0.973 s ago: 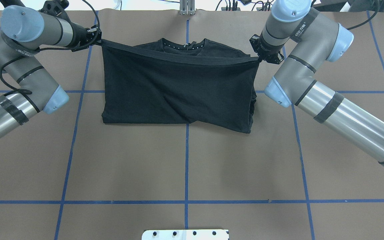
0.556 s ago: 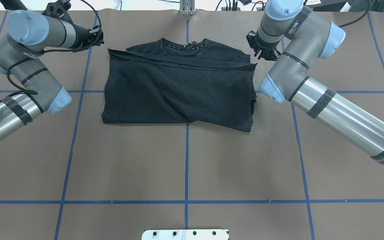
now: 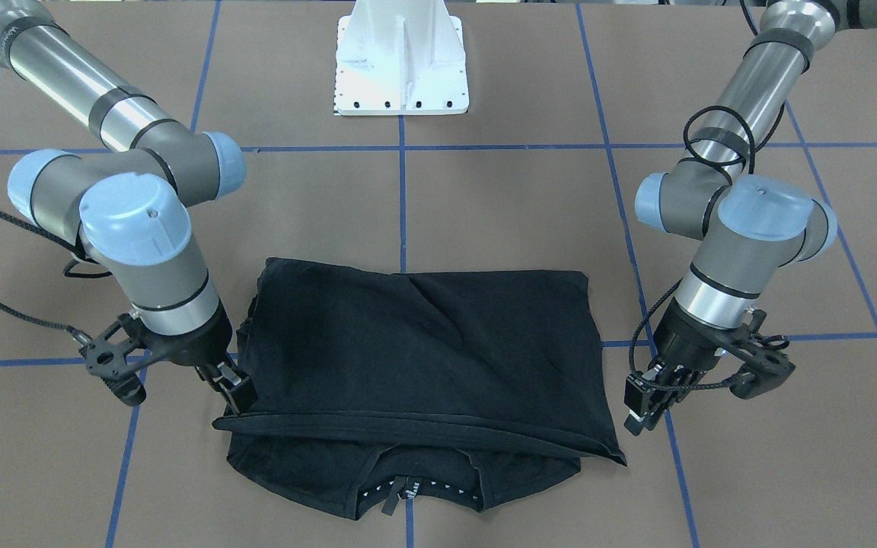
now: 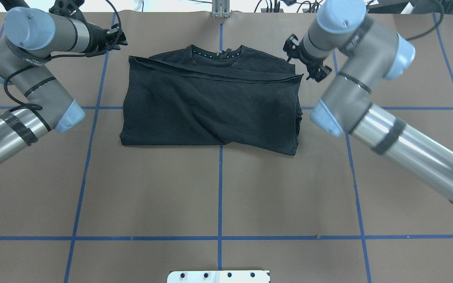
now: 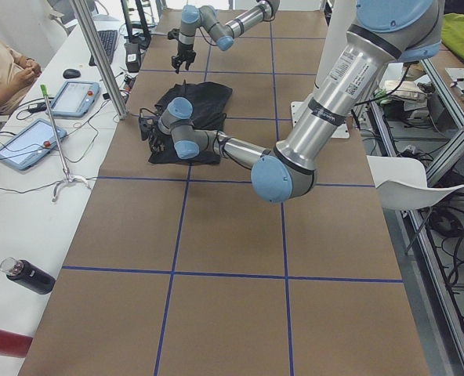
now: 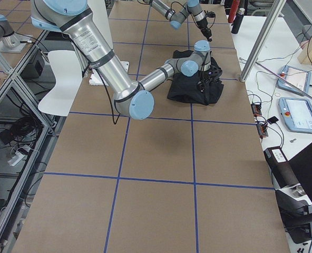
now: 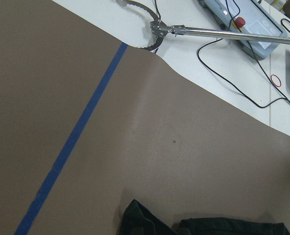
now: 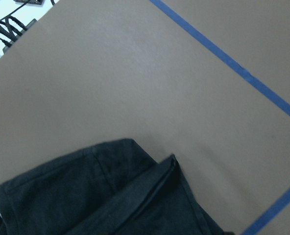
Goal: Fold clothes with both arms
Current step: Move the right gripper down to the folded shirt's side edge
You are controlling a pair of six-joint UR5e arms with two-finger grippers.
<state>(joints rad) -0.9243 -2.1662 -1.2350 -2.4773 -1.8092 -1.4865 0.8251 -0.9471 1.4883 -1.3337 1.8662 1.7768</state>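
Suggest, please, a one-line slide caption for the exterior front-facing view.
Black T-shirt folded on the brown table, collar towards the camera, left gripper and right gripper flanking its near corners.

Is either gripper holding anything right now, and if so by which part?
Nothing is held. The black T-shirt lies folded on the table; the left gripper and right gripper hang open beside its hem corners, gripping nothing.

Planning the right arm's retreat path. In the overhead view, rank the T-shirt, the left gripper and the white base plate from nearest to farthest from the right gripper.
1. T-shirt: its folded corner lies just beside the right gripper.
2. Left gripper: across the shirt, at its other far corner.
3. White base plate: at the bottom edge of the view, centre.
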